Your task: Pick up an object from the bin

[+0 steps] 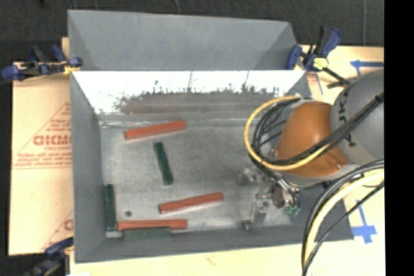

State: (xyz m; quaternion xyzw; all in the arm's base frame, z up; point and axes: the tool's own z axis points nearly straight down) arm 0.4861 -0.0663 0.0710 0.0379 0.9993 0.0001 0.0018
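Note:
My gripper (250,201) hangs low over the bin's right front part, below the orange cover. Its two fingers stand apart, and I see only bare bin floor between them, so it is open. A flat red stick (191,203) lies just to its left, end pointing toward the fingers and apart from them. Farther left, a short dark green stick (163,163) lies nearly upright in the picture, in the middle of the floor.
Another red stick (155,130) lies near the back left. Along the front wall sits a third red stick (152,225) with a green one (147,234) beside it. A green stick (110,205) lies against the left wall. The arm and cables cover the bin's right side.

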